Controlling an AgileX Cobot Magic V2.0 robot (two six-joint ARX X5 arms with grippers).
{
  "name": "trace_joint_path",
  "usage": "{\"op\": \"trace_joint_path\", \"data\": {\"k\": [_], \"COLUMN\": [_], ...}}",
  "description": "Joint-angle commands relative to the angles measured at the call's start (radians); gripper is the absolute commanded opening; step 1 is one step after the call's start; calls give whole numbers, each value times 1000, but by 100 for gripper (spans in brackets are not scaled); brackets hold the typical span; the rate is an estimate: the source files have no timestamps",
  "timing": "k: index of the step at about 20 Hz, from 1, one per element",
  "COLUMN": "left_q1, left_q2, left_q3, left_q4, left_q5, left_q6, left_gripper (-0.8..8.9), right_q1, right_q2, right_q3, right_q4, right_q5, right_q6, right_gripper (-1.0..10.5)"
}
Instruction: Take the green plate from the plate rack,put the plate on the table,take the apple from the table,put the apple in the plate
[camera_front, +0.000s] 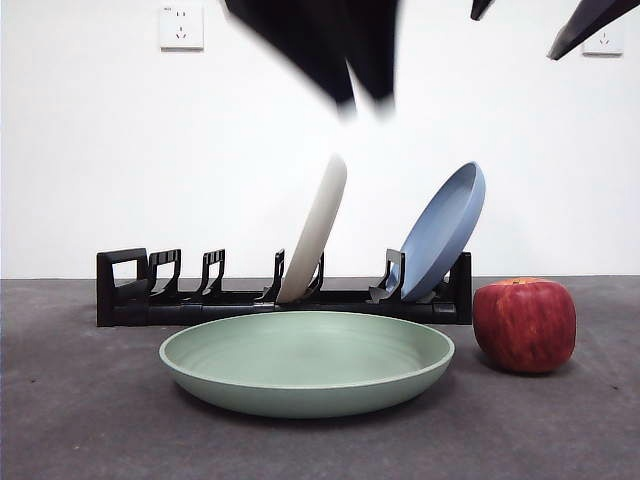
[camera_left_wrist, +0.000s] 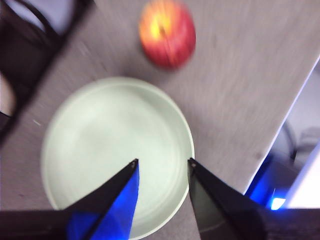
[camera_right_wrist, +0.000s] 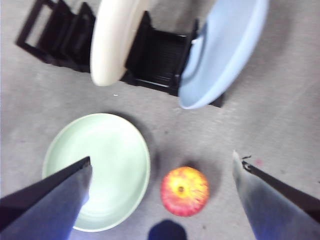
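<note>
From above, the right claw (camera_right_wrist: 161, 167) gapes over the apple (camera_right_wrist: 184, 191).

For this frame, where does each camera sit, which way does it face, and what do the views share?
Front view: low at table height, looking level across the green plate, the apple and the plate rack; dark arm parts hang from the top edge.
Left wrist view: above, facing down on the plate; left gripper open, empty.
Right wrist view: above, facing down on the rack and apple; right gripper wide open.
All three share the plate and apple.
</note>
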Motion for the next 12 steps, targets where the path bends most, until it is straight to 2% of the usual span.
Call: {"op": "trace_joint_path", "data": {"k": [1,4,6,12], "left_q1": [-1,-1,-1,-1], "left_q2": [-163,-390,-525,-840], "left_q3": [-1,0,0,0], "left_q4": [1,8,7,-1], "left_q5": [5,5,4,5], "left_q6": [-32,-38,-42,-112], "left_gripper": [166,165,165,165], "right_q1": [2,15,41,124], "right_q2": [4,-11,-51,-227], "right_q3": [1,-48,-141,-518], "right_q4": [-43,-71,-46,192], "right_q5": [18,24,65,150], "right_q6": [-15,-18,-15,77], "right_gripper": [473,474,473,473]}}
